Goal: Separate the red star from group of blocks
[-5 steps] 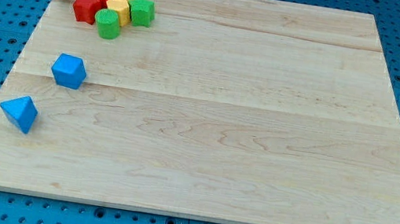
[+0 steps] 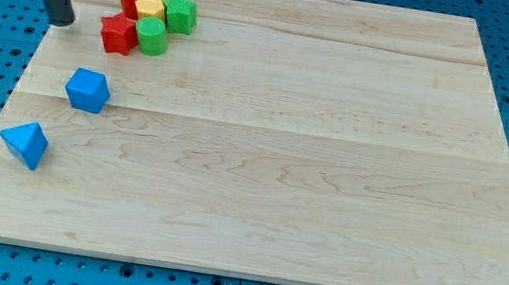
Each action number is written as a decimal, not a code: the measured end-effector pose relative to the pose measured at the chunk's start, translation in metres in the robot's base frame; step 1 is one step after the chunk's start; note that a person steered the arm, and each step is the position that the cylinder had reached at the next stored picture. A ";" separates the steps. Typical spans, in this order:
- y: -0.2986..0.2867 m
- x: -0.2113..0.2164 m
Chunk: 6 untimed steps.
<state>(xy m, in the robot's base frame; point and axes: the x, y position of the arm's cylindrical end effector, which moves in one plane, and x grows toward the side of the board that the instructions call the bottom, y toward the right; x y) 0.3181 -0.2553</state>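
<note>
Rod-ended, with nothing to grasp, my tip point(image 2: 62, 21) rests by our wooden table's point(image 2: 311, 171) top-left corner, just left of the red star point(image 2: 118, 33), which touches the ribbed green cylinder point(image 2: 152, 38).

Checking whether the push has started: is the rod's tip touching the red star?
Apart. The camera view shows bare board between my tip and the red star.

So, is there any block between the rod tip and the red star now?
Nothing visible does. My tip stands to the view's left of the red star, with bare board between them. The green cylinder touches the star on its far side, toward the view's right.
</note>
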 end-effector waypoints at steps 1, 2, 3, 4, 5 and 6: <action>0.038 -0.012; 0.067 -0.009; 0.068 0.047; 0.069 0.063; 0.069 0.032; 0.082 0.027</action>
